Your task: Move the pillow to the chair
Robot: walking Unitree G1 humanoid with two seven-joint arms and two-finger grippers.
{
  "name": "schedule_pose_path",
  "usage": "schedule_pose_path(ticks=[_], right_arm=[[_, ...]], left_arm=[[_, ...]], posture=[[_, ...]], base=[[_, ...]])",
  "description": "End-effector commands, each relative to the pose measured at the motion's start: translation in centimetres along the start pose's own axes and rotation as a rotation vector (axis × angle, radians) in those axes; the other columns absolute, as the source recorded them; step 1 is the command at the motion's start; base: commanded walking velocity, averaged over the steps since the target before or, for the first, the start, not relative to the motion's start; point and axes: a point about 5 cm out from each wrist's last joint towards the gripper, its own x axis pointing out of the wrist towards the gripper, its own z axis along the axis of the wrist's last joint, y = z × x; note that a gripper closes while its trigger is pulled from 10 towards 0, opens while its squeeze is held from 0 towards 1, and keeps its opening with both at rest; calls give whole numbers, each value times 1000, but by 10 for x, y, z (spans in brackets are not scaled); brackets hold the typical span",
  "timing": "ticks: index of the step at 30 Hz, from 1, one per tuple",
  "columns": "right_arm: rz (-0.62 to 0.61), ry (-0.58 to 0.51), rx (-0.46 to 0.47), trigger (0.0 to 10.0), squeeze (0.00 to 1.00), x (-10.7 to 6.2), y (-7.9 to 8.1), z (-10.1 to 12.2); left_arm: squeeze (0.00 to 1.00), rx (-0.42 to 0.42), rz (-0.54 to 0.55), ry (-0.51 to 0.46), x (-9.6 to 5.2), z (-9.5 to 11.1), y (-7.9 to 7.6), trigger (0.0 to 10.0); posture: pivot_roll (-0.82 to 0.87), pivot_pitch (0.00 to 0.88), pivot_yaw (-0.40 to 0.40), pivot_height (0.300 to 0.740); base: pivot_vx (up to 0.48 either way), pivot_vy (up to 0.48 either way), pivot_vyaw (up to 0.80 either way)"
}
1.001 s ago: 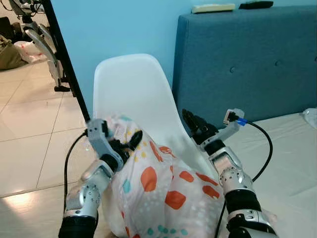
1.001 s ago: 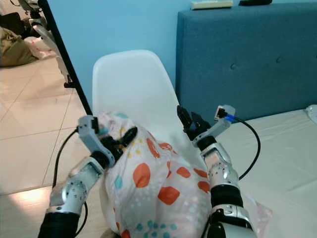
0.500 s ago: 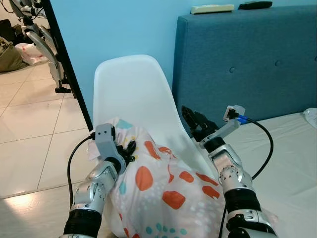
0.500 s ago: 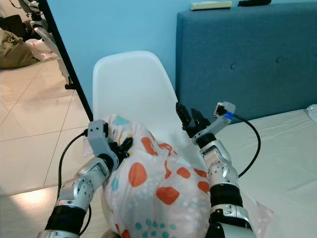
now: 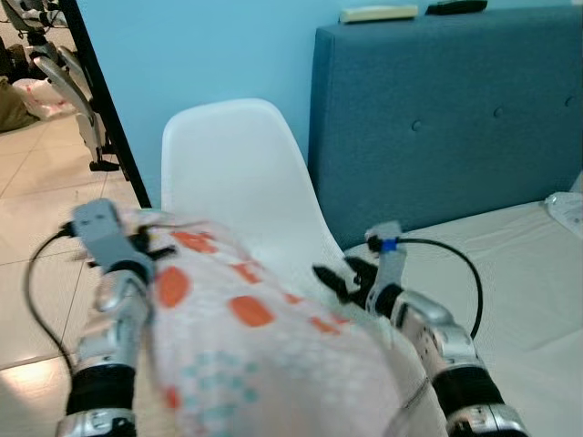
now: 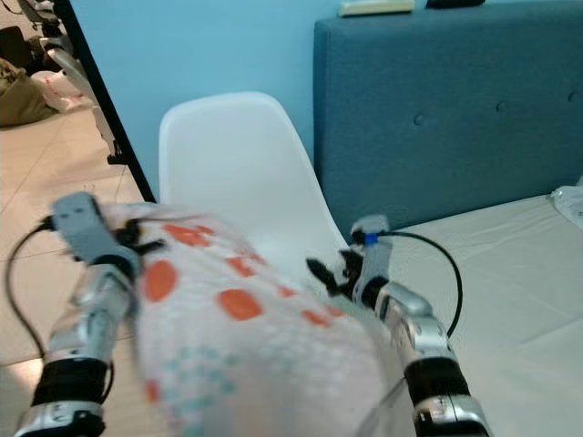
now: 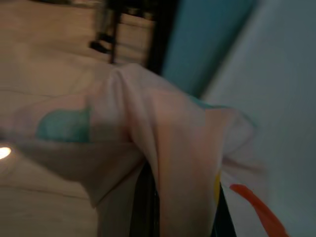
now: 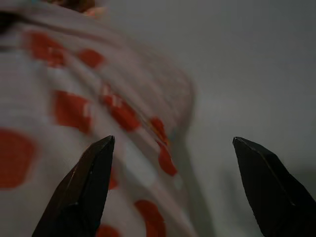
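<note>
Pillow [image 5: 264,355] blurred over chair [image 5: 237,173] seat; my left gripper [image 5: 150,248] clamped on its corner, right gripper [image 8: 173,192] spread wide, holding nothing, beside it.

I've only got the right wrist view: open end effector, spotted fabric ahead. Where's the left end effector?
Observer: The left end effector is at the pillow's far left corner, with fabric bunched over it.
Operator: Where's the chair?
Observer: The white chair stands straight ahead, and the pillow is in front of its backrest.
Operator: What's off to the right?
Observer: A bed with a blue headboard.
</note>
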Motion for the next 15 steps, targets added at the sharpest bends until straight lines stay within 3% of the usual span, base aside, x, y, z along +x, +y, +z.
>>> schedule_pose_path(ticks=[1, 3, 5, 6, 7, 10, 11, 12, 13, 14, 15], right_arm=[[157, -3, -92, 10000, 980, -6, 16, 16], [226, 17, -149, 10000, 894, -14, 22, 20], [267, 36, -178, 10000, 882, -24, 24, 28], [283, 64, -203, 10000, 780, -30, 24, 31], [283, 64, -203, 10000, 780, -30, 24, 31], [418, 167, -273, 10000, 655, -59, 36, 42], [448, 190, -279, 10000, 506, -64, 40, 43], [506, 355, -338, 10000, 416, -78, 44, 31], [520, 400, -351, 10000, 416, -82, 45, 28], [516, 464, -366, 10000, 90, -86, 43, 22], [507, 521, -374, 10000, 0, -91, 41, 17]], left_arm=[[0, -6, 76, -13, -4, -3, 18, 0], [0, -4, 72, 19, -9, -15, 15, 0], [0, -6, 52, 63, -16, -30, 8, 0], [0, -2, 33, 88, -21, -39, 2, 0], [0, -2, 33, 88, -21, -39, 2, 0], [0, 4, -27, 155, -34, -63, -19, 0], [0, 4, -35, 163, -35, -66, -21, 0], [0, -4, -48, 179, -38, -70, -26, 0], [0, -6, -51, 182, -38, -71, -27, 0], [0, -6, -57, 183, -39, -72, -28, 0], [0, -5, -62, 182, -39, -72, -29, 0]], posture=[[103, 0, 6, 595], [102, 0, 4, 595], [103, 0, -1, 595], [98, 0, -7, 595], [98, 0, -7, 595], [91, 0, -15, 595], [91, 0, -15, 595], [88, 0, -23, 595], [88, 0, -23, 595], [83, 0, -38, 595], [83, 0, -38, 595]], base=[[0, 0, 0], [0, 0, 0], [0, 0, 0], [0, 0, 0], [0, 0, 0], [0, 0, 0], [0, 0, 0], [0, 0, 0], [0, 0, 0], [0, 0, 0], [0, 0, 0]])
